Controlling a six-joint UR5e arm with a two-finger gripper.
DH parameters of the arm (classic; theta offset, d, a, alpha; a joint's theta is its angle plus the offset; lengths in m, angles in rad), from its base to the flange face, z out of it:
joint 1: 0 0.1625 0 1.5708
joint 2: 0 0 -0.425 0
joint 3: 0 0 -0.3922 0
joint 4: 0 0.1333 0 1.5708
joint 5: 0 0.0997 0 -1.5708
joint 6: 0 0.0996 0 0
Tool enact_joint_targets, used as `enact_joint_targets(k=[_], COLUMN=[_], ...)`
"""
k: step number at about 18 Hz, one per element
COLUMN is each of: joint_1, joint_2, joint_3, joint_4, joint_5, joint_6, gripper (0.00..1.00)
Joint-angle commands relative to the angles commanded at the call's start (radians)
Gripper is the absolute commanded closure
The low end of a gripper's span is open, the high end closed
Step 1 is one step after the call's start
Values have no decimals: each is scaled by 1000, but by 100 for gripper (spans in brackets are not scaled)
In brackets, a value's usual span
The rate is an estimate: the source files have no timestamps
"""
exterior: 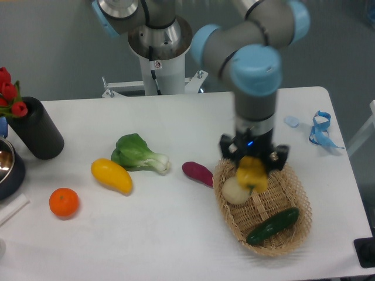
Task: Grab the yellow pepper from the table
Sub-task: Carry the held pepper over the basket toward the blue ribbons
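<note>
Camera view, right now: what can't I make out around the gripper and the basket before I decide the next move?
- Gripper fingertips: hidden behind the yellow pepper, so the contact can't be checked.
- Pepper's height above the wicker basket: one view only, and the pepper is motion-blurred.
- Pale round item in the basket: partly covered by the pepper.
- Metal bowl: cut off by the left edge.
- Black object: cut off at the bottom right corner.

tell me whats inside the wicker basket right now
Inside the wicker basket lie a pale round vegetable and a green cucumber. The gripper holds the yellow pepper above it, covering part of the basket's floor.
</note>
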Motion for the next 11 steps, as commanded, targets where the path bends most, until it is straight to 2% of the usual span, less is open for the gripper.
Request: enact_joint_targets(k=[2, 4, 11], joint_1=[57, 83, 138], joint_2=[2, 0, 2], joint_3=[5, 5, 6], joint_4=[-2, 0, -2], joint_5=[-25, -25, -55], joint_6=[54, 86, 111], gripper=[62, 62, 62])
